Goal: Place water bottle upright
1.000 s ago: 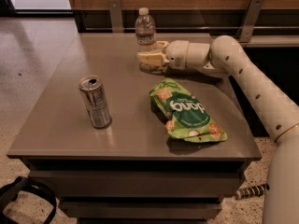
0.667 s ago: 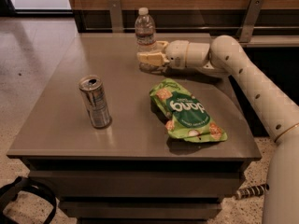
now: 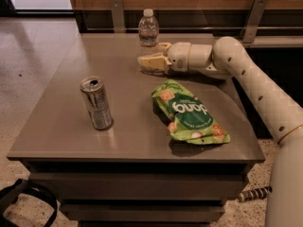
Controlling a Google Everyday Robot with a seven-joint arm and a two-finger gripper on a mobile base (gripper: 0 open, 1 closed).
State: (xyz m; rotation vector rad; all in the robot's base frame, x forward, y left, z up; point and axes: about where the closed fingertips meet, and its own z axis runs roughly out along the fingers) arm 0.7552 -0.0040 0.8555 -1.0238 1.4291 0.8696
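The water bottle (image 3: 148, 31), clear with a white cap and a pale label band, stands upright at the back of the grey table (image 3: 61, 126). My gripper (image 3: 152, 56) reaches in from the right at the bottle's base. Its jaws are open, with one cream finger (image 3: 150, 64) in front of the bottle's foot and the other behind and to the right. The bottle's base is hidden by the near finger. The cream arm (image 3: 246, 74) runs off to the right.
A silver drink can (image 3: 96, 103) stands upright at the table's left front. A green snack bag (image 3: 189, 112) lies flat right of centre. A wooden wall with metal brackets (image 3: 251, 18) backs the table. A black strap (image 3: 23, 202) lies on the floor at lower left.
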